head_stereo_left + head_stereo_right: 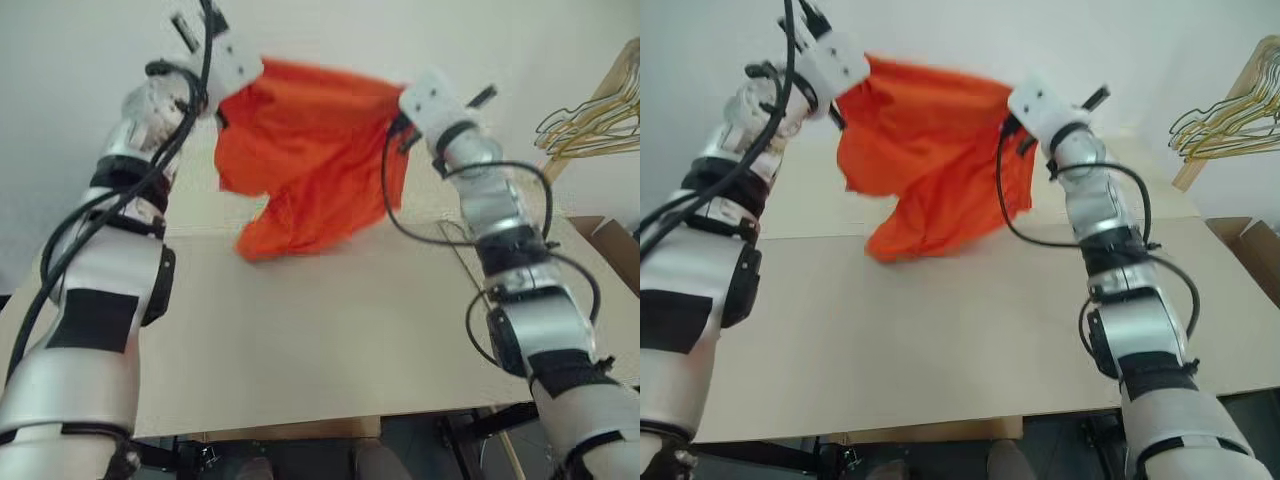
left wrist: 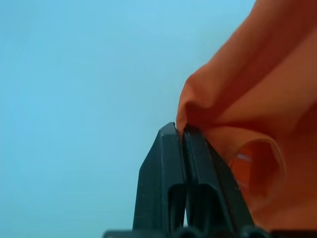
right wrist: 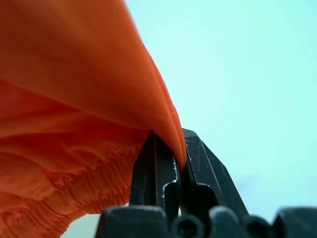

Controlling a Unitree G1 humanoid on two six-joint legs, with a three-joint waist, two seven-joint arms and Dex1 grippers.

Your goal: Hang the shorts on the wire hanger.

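Note:
The bright orange shorts [image 1: 300, 150] hang in the air above the far part of the table [image 1: 300, 340], stretched between my two raised arms. My left gripper [image 2: 182, 131] is shut on a fold at the shorts' left upper corner. At the right upper corner, my right gripper [image 3: 178, 148] is shut on the edge beside the gathered elastic waistband [image 3: 74, 193]. The fabric sags in the middle, and its lowest fold [image 1: 270, 240] hangs close to the tabletop. The wire hanger lies on the table, partly hidden behind my right arm.
A bunch of several wire hangers [image 1: 590, 125] on a wooden rod stands at the far right, beyond the table's edge. A cardboard box [image 1: 612, 240] sits below it. A plain pale wall lies behind the table.

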